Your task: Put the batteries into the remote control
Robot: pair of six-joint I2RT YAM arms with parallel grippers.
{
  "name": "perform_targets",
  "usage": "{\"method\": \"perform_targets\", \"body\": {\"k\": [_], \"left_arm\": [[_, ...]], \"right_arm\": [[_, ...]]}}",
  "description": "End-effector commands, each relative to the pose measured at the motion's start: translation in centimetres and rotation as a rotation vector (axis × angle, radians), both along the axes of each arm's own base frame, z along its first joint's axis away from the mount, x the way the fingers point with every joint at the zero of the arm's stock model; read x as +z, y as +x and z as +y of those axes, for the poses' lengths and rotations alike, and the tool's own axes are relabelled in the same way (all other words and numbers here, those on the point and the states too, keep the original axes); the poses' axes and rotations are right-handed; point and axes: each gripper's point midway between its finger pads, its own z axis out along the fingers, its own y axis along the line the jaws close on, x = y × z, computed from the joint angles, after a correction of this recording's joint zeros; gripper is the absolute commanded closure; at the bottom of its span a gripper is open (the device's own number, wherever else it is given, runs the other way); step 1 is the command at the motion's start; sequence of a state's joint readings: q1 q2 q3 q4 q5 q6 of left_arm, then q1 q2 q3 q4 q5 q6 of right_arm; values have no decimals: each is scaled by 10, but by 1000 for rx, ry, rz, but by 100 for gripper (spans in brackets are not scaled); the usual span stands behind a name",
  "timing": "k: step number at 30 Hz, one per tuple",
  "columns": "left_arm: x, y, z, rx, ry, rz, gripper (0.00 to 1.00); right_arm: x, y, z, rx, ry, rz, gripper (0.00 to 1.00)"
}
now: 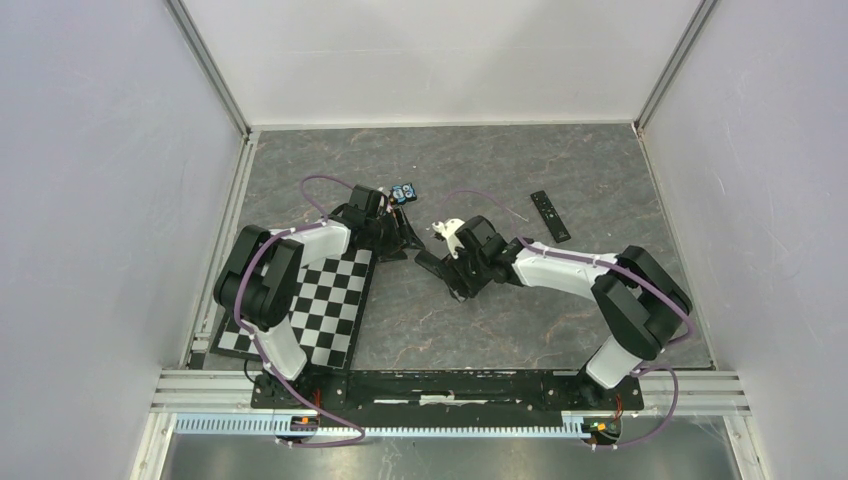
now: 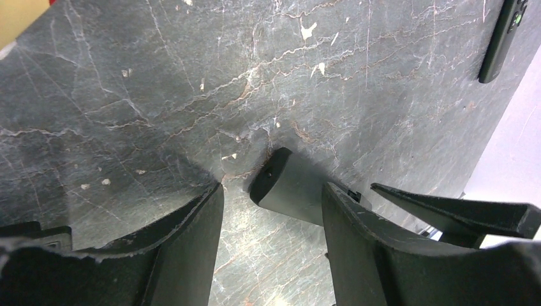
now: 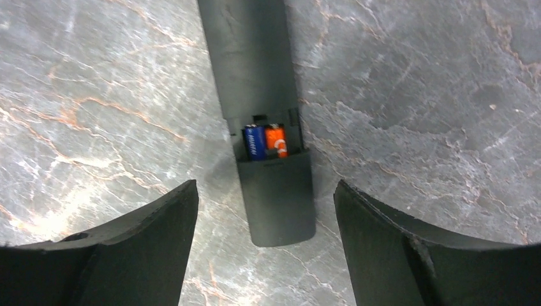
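Grey veined stone is forming the table (image 3: 96, 95) inside a white-walled enclosure. Two batteries (image 3: 255, 141), one blue and one orange-red, are lying side by side in the open compartment of the black remote control (image 3: 252, 70), which is resting flat near the middle of the table. Its cover (image 3: 277, 210) is sitting just below the cells. The right gripper (image 3: 265, 188) is hovering over it, fingers spread wide on either side, gripping nothing. The left gripper (image 2: 272, 186) is standing partly open and holding nothing; the remote's rounded end is lying between its fingers, close to one. A second remote (image 1: 550, 215) is lying well apart, with a blue-and-black gadget (image 1: 404, 192) and a checkerboard (image 1: 310, 310) elsewhere.
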State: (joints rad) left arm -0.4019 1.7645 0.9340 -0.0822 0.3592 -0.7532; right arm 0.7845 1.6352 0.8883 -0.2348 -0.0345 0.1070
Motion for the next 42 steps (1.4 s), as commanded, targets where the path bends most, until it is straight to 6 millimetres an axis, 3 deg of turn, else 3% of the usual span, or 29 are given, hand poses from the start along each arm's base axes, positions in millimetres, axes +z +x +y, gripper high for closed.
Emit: {"method": "perform_targets", "body": {"k": [1, 13, 16, 19, 21, 26, 42], "left_arm": [[6, 3, 5, -18, 45, -40, 35], [6, 3, 5, -18, 47, -40, 35], [6, 4, 5, -17, 46, -40, 35], [6, 3, 5, -18, 47, -38, 35], [5, 3, 6, -16, 51, -35, 35], [5, 3, 7, -14, 57, -33, 35], [5, 4, 7, -14, 63, -32, 35]], "right_arm": [[15, 8, -2, 61, 14, 12, 17], [-2, -1, 6, 197, 11, 64, 34], [-6, -1, 6, 198, 5, 76, 44], [-9, 2, 3, 165, -20, 75, 61], [-10, 5, 3, 161, -45, 52, 65], [-5, 8, 5, 168, -62, -4, 65], [-19, 4, 9, 115, -157, 43, 55]]}}
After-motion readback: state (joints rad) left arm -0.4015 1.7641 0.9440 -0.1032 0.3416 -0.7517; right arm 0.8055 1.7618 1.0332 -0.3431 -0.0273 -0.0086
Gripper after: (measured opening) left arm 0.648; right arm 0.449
